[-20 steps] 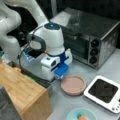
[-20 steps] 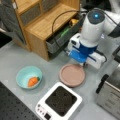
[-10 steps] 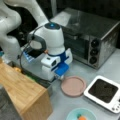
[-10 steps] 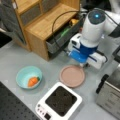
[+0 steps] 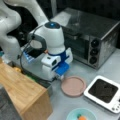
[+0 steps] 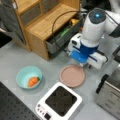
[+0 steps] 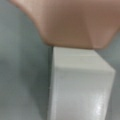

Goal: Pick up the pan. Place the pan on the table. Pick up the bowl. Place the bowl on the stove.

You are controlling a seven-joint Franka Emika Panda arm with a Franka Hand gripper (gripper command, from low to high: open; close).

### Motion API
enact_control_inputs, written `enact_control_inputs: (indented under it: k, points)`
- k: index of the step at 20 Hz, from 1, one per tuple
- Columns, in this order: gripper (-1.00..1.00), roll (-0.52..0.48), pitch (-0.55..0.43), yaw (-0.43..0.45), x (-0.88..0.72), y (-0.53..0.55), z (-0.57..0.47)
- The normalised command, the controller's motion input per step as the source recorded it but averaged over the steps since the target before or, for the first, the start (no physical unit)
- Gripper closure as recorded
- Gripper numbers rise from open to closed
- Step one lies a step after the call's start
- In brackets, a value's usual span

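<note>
The dusty-pink pan (image 5: 73,86) (image 6: 72,76) lies flat on the grey table (image 5: 63,107) (image 6: 15,57), beside the white stove (image 5: 103,92) (image 6: 60,101), whose black top is bare. My gripper (image 5: 60,76) (image 6: 83,65) is low at the pan's rim, where its handle is; the hand hides the fingers in both front views. The wrist view is filled by the pan (image 7: 75,22) and its white stub handle (image 7: 77,87), with no fingers showing. The teal bowl (image 5: 81,115) (image 6: 27,77) with an orange item (image 6: 33,81) stands on the table, apart from the gripper.
A steel toaster oven (image 5: 90,35) (image 6: 110,92) stands behind the stove. A light wooden counter (image 5: 22,95) (image 6: 47,25) with an open drawer (image 6: 62,37) of small items sits close beside the arm. A black cable (image 6: 56,22) runs over the counter.
</note>
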Motion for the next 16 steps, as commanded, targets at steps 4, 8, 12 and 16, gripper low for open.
enact_control_inputs:
  k: [4,8,12,16]
  points:
    - [-1.0,0.041,0.147,0.027,0.04,0.02,0.35]
    - [-1.0,0.092,0.222,-0.018,0.13,0.04,0.45]
    - [-1.0,0.094,0.236,-0.038,0.3,0.05,0.47]
    - [-1.0,0.084,0.27,-0.037,0.48,0.04,0.49]
